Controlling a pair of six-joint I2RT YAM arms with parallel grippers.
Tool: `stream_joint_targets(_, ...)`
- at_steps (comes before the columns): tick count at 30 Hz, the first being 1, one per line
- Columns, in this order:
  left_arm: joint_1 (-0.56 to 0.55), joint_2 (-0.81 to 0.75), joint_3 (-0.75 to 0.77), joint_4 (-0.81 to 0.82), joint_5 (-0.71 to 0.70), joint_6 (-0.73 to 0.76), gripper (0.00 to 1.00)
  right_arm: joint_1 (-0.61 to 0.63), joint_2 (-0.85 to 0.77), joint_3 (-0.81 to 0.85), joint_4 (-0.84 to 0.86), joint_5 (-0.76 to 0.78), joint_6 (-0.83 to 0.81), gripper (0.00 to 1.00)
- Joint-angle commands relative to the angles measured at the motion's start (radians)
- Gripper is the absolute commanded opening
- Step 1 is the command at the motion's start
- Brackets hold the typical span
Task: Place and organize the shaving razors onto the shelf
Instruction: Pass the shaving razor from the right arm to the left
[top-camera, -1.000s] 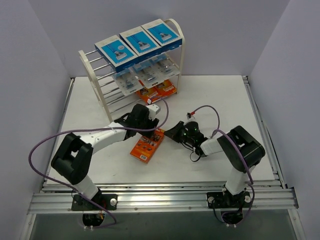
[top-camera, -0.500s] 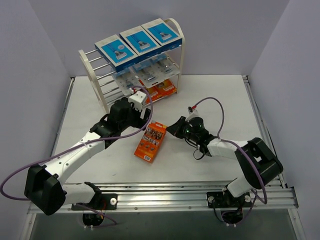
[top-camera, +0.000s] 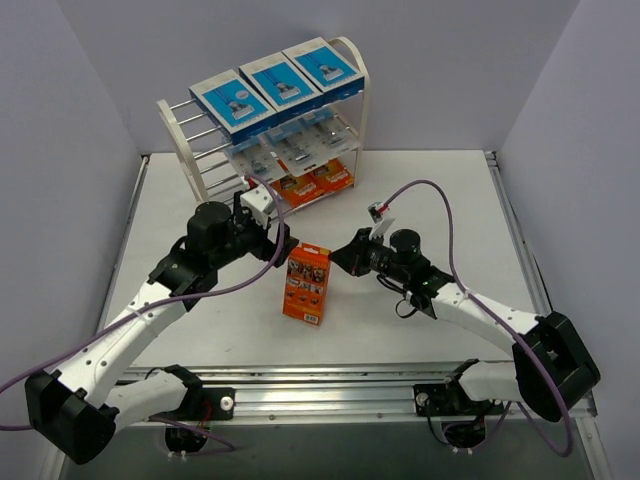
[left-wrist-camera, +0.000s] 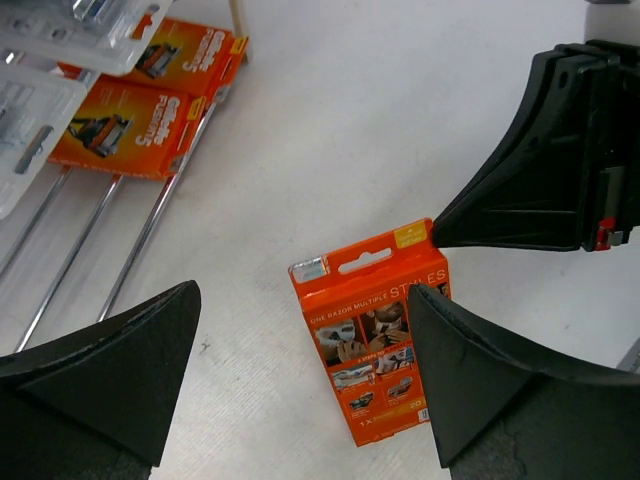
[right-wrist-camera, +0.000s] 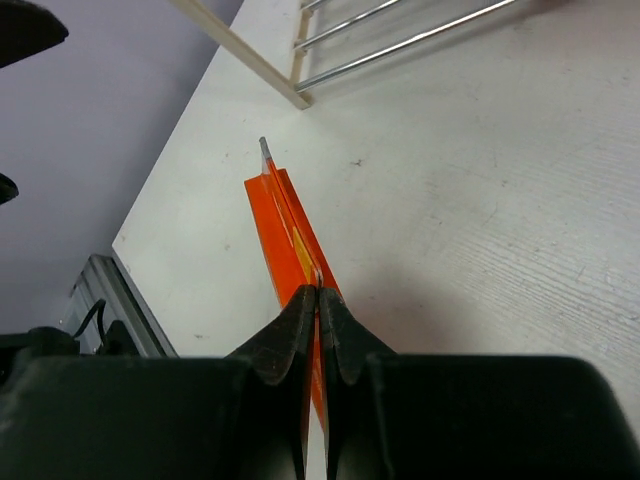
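Left jaws gaping wide and empty, and from the left wrist the orange pack (left-wrist-camera: 375, 340) shows framed between them! Right jaws are pinched tight on its 2 o'clock corner; the right wrist view shows that nip, edge-on. The pack is out on the bench (top-camera: 440, 190), shelf (top-camera: 352, 62) at 11 o'clock.

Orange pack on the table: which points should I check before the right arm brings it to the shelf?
1. Right gripper shut on the orange pack: ok.
2. Left gripper open, apart from the pack: ok.
3. Grip firm enough to lift: cannot tell; only the pack's top corner is pinched.
4. Bare rods beside the two shelved orange packs: ok.
5. Way to the shelf free: not ok; the left arm stands before the lowest tier.
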Motion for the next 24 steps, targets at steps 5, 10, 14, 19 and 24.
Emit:
stream_joint_targets(5, 0.008, -0.075, 0.022, -0.020, 0.152, 0.053, 0.94, 0.042, -0.160, 0.055, -0.114, -0.064, -0.186, 0.00)
stream_joint_targets(10, 0.008, -0.117, 0.012, -0.038, 0.285, 0.120, 0.94, 0.045, -0.212, 0.032, -0.134, -0.117, -0.227, 0.00)
stream_joint_targets(14, 0.008, -0.120, -0.004, -0.048, 0.407, 0.162, 0.94, 0.045, -0.220, 0.010, -0.143, -0.186, -0.255, 0.00)
stream_joint_targets(19, 0.001, -0.086, -0.018, -0.034, 0.491, 0.187, 0.93, 0.046, -0.233, -0.013, -0.143, -0.208, -0.275, 0.00)
stream_joint_targets(24, -0.010, -0.040, -0.027, -0.041, 0.529, 0.219, 0.89, 0.060, -0.237, -0.028, -0.134, -0.205, -0.276, 0.00)
